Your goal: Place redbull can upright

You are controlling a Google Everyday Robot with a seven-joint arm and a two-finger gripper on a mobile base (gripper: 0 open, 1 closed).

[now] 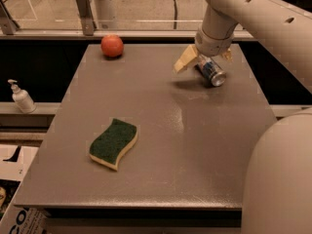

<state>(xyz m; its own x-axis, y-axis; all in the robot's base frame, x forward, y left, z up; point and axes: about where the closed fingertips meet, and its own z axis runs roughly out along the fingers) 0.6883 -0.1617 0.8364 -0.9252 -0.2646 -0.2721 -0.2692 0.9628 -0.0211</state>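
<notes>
- Table point(161, 179): grey top, with a green sponge point(113, 143) toward the front left corner.
- Gripper point(203, 62): at the far right corner, fingers apart, straddling the can without clamping it.
- Redbull can point(211, 72): lies on its side there. It seems best gripped squarely across its body, then tipped onto its base.

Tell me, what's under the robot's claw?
The redbull can, tipped on its side, over the table's far right part. The gripper covers its upper end, so I can't see that.
</notes>
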